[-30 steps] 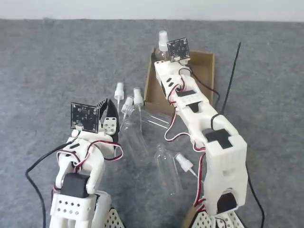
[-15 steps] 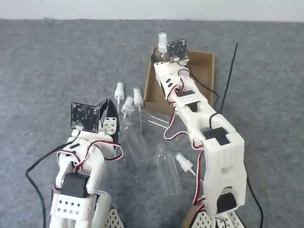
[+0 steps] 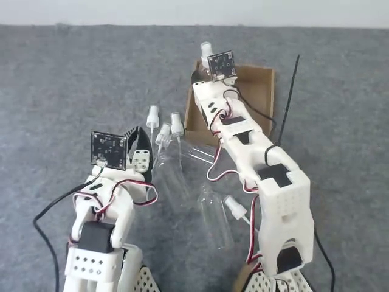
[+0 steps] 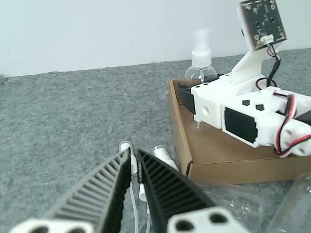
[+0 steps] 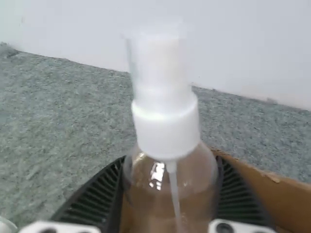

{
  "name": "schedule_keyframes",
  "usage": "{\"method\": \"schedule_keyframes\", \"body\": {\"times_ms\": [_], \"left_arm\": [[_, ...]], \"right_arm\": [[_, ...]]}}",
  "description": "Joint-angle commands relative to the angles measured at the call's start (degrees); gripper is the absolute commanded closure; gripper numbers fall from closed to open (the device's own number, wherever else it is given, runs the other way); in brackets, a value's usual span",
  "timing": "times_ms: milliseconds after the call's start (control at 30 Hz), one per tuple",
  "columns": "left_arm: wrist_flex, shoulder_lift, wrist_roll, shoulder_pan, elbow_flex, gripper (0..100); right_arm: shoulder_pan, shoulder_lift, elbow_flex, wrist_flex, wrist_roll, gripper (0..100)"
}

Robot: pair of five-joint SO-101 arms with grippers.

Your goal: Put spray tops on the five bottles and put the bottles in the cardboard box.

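We see grey carpet (image 3: 73, 79) across the whole work surface, with a pale wall (image 3: 182, 12) along its far edge. At about 1 o'clock from the middle of the carpet sits the open cardboard box (image 3: 260, 91). The right gripper (image 5: 167, 194) reaches to the box's 11 o'clock corner, its black jaws opening on either side of a clear bottle (image 5: 167, 174). The bottle stands upright and wears a white spray top (image 5: 163, 116). We cannot tell whether its base touches the box floor.

The left gripper (image 4: 134, 160) hangs low over the carpet at about 8 o'clock from the box. Its ribbed jaws are drawn nearly together, a thin slit between them and nothing held. At its 3 o'clock, a cluster of clear bottles (image 3: 170, 167) and white tops (image 3: 152, 112) lies on the carpet, near the box's front wall. Nearer the arm bases, an uncapped bottle (image 3: 216, 219) lies on its side, with a loose sprayer (image 3: 234, 207) just beside it at 2 o'clock.
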State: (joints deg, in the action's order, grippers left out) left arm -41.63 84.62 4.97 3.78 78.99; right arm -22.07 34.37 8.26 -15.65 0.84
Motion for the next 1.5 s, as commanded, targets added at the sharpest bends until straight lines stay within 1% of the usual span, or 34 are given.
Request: {"method": "schedule_keyframes", "body": {"times_ms": [0,100,267,633,1067,1467], "left_arm": [[1.41,0.97,0.44,0.18,-0.4,99],[1.41,0.97,0.44,0.18,-0.4,99],[1.41,0.88,0.44,0.18,-0.4,99],[1.41,0.7,0.44,0.18,-0.4,99],[1.41,0.7,0.44,0.18,-0.4,99],[1.49,0.7,0.44,0.18,-0.4,99]], "right_arm": [[-0.66,-1.36,-3.34,0.48,-0.09,79.9],[-0.57,-1.63,-3.34,0.48,-0.09,78.9],[-0.57,-1.19,-3.34,0.66,-0.09,71.1],[-0.48,-3.74,-4.04,0.92,-0.09,70.8],[-0.57,-25.01,-3.96,16.84,0.0,70.9],[-0.66,-46.29,-3.96,42.24,0.0,70.9]]}}
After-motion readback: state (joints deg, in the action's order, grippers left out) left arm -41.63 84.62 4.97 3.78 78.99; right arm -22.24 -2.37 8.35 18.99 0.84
